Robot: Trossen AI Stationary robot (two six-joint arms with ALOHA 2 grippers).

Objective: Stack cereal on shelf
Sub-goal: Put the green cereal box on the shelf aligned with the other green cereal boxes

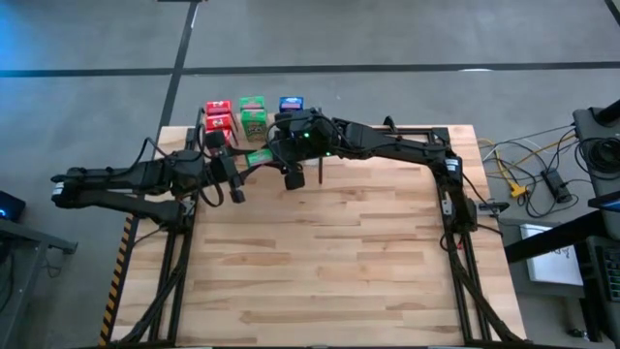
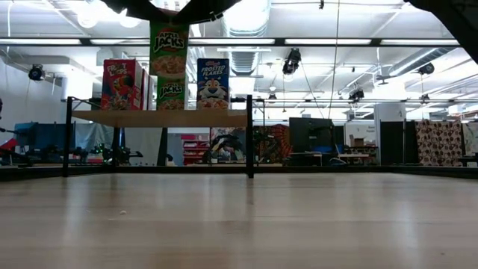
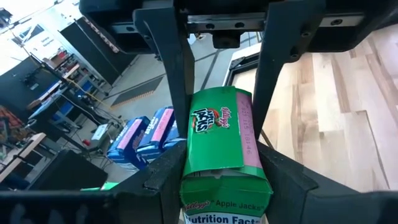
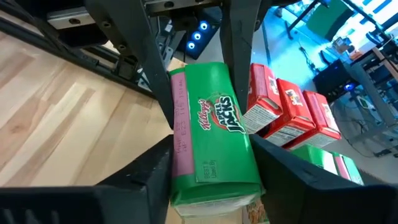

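Near the high view's top centre, both the left gripper (image 3: 217,180) and right gripper (image 4: 214,168) pinch one green cereal box (image 3: 217,146) by its sides; it looks light, thin, crushable cardboard, so a gentle side grip seems best.

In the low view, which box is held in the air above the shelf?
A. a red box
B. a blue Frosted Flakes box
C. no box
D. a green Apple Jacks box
D: the green box hangs above a second green box on the shelf, and both wrist views show hand fingers at its sides.
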